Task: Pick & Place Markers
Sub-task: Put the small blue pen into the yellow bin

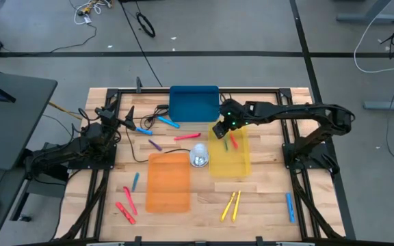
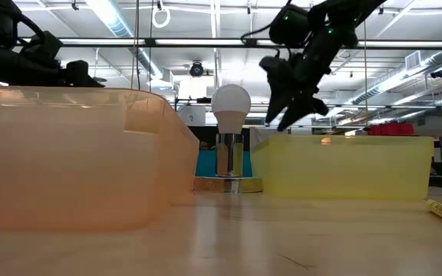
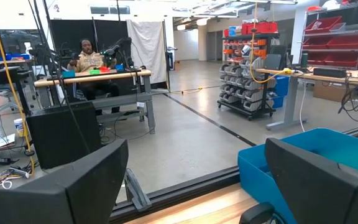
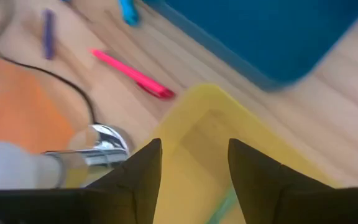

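Orange tray (image 2: 67, 161), nearest the low camera, left of centre on the desk (image 1: 265, 205); beside it a light bulb on a metal base (image 1: 199, 156), then the yellow tray (image 1: 241, 164) to the right, blue tray (image 1: 193, 102) at the far edge. Right gripper (image 1: 219, 130): poised above the far-left corner of the yellow tray, fingers partly apart, nothing between them. Left gripper (image 1: 130, 117): waiting at far left, fully open, empty. Markers: red and green ones (image 1: 232, 141) already in the yellow tray; a pink marker (image 4: 132, 74) on the desk just far-left of that tray; blue and purple ones (image 1: 157, 134) farther left; red (image 1: 126, 208), yellow (image 1: 231, 205) and blue near the front edge. Handling note, judged: for the pink marker, widen the fingers, turn them across its length, descend at mid-body, keeping clear of the bulb, its black cable and the tray wall.
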Robot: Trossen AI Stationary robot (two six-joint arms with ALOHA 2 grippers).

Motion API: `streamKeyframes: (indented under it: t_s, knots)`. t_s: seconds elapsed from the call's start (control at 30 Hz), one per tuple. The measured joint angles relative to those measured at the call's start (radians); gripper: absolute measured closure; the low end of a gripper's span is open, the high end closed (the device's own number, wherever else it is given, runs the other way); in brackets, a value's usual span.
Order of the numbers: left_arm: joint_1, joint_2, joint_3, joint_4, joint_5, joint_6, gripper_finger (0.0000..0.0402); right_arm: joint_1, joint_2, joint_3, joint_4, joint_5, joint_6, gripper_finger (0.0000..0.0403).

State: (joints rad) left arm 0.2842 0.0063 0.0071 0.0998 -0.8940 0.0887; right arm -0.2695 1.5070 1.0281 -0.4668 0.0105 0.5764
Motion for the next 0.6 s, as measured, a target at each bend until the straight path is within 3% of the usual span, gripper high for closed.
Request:
streamKeyframes:
  t_s: [0.3, 0.6]
  knots:
    - [0.0, 0.0, 0.0, 0.0, 0.0, 0.0, 0.0019, 0.003, -0.169, -0.144, 0.219, 0.0, -0.16, 0.0219]
    - [0.0, 0.0, 0.0, 0.0, 0.0, 0.0, 0.0019, 0.003, -0.306, -0.39, 0.679, -0.003, -0.168, 0.0219]
